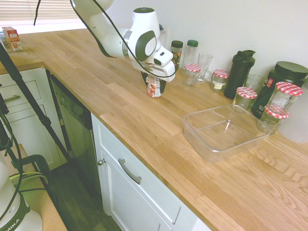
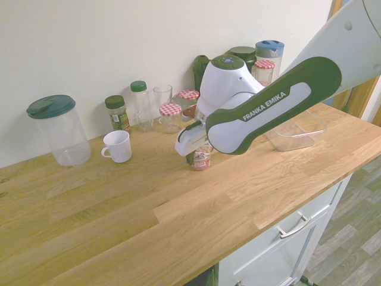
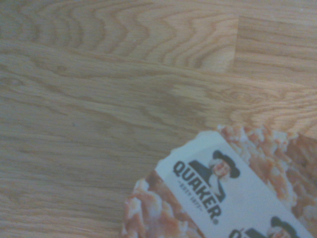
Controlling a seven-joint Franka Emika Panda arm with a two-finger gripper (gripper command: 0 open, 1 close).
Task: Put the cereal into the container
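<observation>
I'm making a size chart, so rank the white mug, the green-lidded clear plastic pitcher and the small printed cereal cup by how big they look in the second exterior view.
1. Clear plastic pitcher with green lid
2. White mug
3. Printed cereal cup, partly hidden by the gripper, so its rank is unsure

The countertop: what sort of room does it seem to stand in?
Probably a kitchen: a wooden countertop runs over white cupboards, with glass jars and a white mug on it.
</observation>
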